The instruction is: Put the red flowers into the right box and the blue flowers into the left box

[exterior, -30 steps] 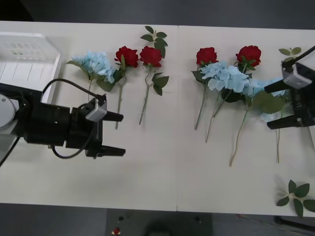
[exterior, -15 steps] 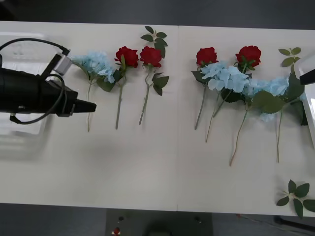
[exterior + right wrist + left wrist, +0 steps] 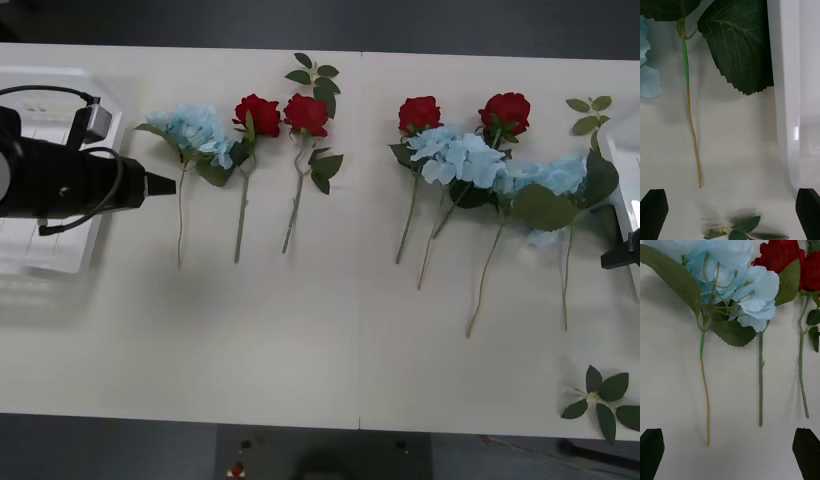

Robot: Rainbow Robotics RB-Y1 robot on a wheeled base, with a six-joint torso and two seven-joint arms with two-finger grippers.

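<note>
**Both my grippers open above the table, flowers still lying loose**

My left gripper (image 3: 165,185) sits at 9 o'clock in the front view, its black arm stretched over the large shallow white plastic tray with the ribbed bottom (image 3: 40,85), the left box. Its black fingers (image 3: 651,453) stand wide apart and hold nothing. Just ahead of them lies a pale sky-blue hydrangea-like artificial flower (image 3: 197,130) on a thin stem, at about 10 o'clock on the cream table (image 3: 300,340). Beside it, toward 11 o'clock, lie two deep red artificial roses (image 3: 282,114) on long green stems.

My right gripper (image 3: 622,255) is at 3 o'clock, against the picture's edge, just beside the raised rim of the shallow white plastic tray (image 3: 622,165), the right box. Its fingers (image 3: 654,219) are also spread wide and empty, with a thin stem and a large dark green leaf (image 3: 739,45) on the table ahead of them.

Toward 1 o'clock lie two more red roses (image 3: 462,112), with more pale blue flower clusters (image 3: 470,160) overlapping their stems. A loose green leaf sprig (image 3: 603,395) lies at 4 o'clock.
</note>
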